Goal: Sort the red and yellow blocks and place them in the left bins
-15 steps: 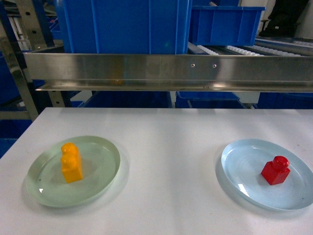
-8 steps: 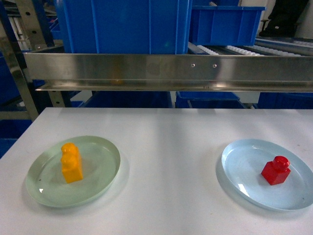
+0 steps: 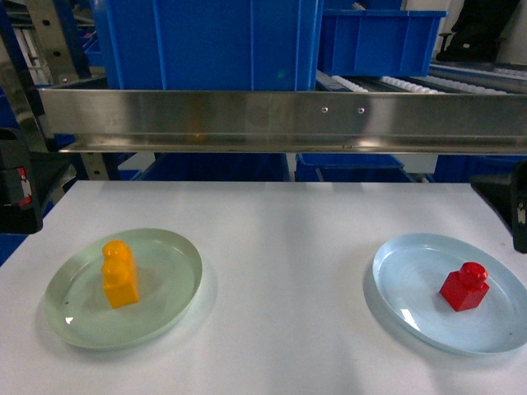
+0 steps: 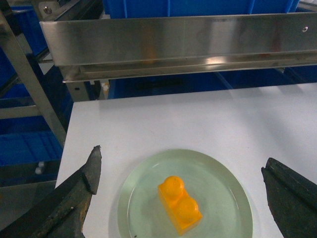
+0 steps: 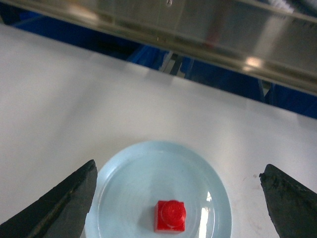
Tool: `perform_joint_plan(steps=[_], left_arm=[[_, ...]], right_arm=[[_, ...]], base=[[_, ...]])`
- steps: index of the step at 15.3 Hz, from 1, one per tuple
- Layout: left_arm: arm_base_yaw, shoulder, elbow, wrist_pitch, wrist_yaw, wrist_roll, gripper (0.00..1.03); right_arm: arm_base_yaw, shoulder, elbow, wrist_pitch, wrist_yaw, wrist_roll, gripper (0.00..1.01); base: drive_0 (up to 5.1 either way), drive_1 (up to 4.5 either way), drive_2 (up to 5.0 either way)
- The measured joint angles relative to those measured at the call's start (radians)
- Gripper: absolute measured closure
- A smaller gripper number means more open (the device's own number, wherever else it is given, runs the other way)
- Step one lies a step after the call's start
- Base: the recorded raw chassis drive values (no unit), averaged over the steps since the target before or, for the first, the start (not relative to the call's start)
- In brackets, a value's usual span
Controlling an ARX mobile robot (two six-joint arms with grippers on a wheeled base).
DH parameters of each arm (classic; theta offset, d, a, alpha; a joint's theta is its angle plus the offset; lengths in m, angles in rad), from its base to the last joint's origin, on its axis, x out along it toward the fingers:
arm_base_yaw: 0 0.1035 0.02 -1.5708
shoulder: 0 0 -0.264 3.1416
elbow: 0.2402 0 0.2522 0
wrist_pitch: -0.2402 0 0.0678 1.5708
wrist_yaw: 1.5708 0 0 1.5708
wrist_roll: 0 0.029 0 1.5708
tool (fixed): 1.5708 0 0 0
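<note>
The orange-yellow two-stud block (image 3: 120, 274) stands on a pale green plate (image 3: 177, 255) at the table's left. My left gripper (image 4: 182, 161) hovers open above it, its fingers wide on both sides of the yellow block (image 4: 179, 204). The squat red block (image 3: 464, 286) rests on a pale blue plate (image 3: 403, 263) at the right. Above the red block (image 5: 170, 215) my right gripper (image 5: 178, 168) is open and holds nothing. Deep blue bins (image 3: 206, 41) sit on the rack behind the table. Dark parts of the left arm (image 3: 18, 177) and right arm (image 3: 515, 202) show at the head view's edges.
A steel rail (image 3: 280, 119) runs across the back edge of the white table (image 3: 280, 247), with a metal rack post (image 4: 29, 94) at the left. A second blue crate (image 3: 379, 41) and a roller conveyor (image 3: 445, 84) lie behind at the right.
Both arms have come into the head view, one at the left edge and one at the right. The blocks and plates have not moved.
</note>
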Motion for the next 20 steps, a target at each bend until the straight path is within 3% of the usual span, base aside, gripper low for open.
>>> perform_joint_plan(steps=[5,7,11,13,15,18,20], left_arm=[[-0.001,0.000,0.000,0.000,0.000,0.000,0.05],[-0.001,0.000,0.000,0.000,0.000,0.000,0.05],[-0.001,0.000,0.000,0.001,0.000,0.000,0.05],[-0.001,0.000,0.000,0.000,0.000,0.000,0.05],[-0.001,0.000,0.000,0.000,0.000,0.000,0.05],[-0.001,0.000,0.000,0.000,0.000,0.000,0.05],[-0.001,0.000,0.000,0.000,0.000,0.000,0.05]], right_arm=[[-0.003,0.283,0.132,-0.019,-0.043,-0.087,0.03],[-0.018,0.361,0.200,-0.037,-0.045,-0.095,0.03],[-0.097,0.478,0.234,-0.021,-0.070,-0.103,0.03],[-0.100,0.508,0.228,0.006,-0.094,-0.090,0.03],[-0.081,0.509,0.228,0.020,-0.112,-0.051,0.03],[-0.062,0.549,0.218,0.036,-0.111,0.016,0.03],[-0.062,0.570,0.195,0.052,-0.107,0.034,0.03]], base=[[0.0,0.00,0.0],[0.0,0.00,0.0],[0.0,0.00,0.0],[0.0,0.00,0.0],[0.0,0.00,0.0],[0.0,0.00,0.0],[0.0,0.00,0.0]])
